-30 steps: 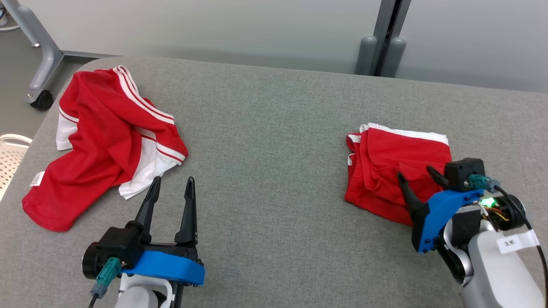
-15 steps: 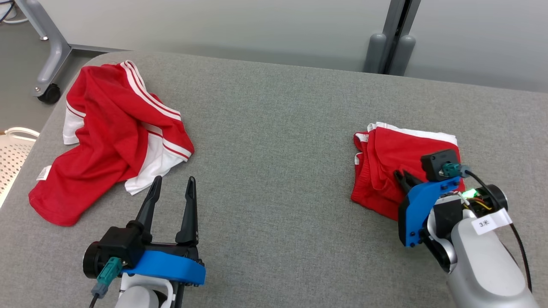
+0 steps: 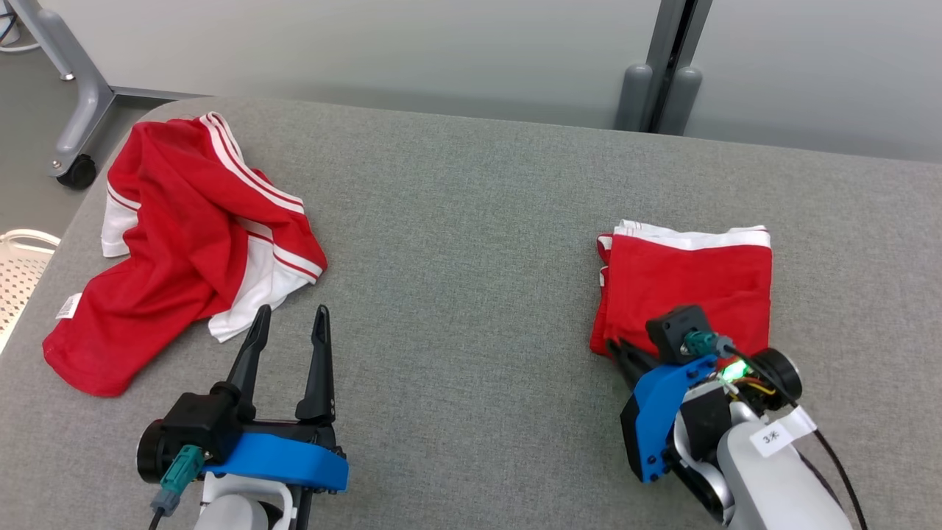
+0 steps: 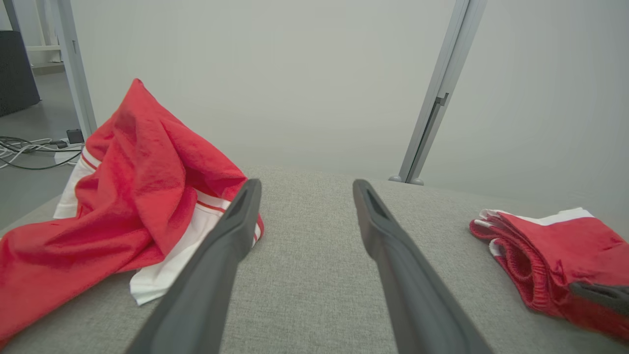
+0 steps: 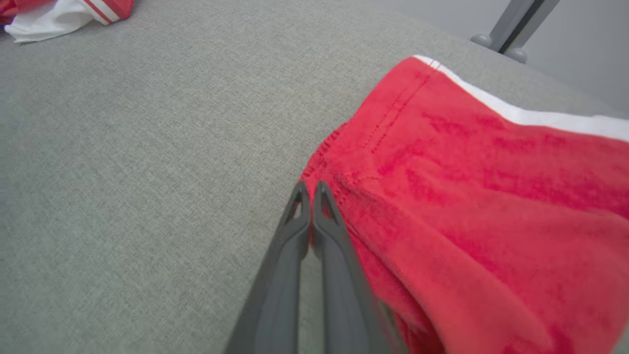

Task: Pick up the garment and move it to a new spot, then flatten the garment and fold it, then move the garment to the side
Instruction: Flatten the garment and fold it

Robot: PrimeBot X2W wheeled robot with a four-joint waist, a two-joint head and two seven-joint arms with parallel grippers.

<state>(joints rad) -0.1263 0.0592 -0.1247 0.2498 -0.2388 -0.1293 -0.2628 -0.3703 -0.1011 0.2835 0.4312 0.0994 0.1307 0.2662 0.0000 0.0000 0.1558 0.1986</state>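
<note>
neatly folded red garment (image 3: 692, 280), white edge

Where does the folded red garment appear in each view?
Head view: folded garment, right of centre.
Left wrist view: folded garment, lower right.
Right wrist view: folded garment, right half.
Shared landmark: the grey post, upper right in all three.

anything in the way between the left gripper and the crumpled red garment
Nothing visible does. Only bare grey table lies between the open left gripper and the crumpled garment, whose white hem lies close beside it.
</note>
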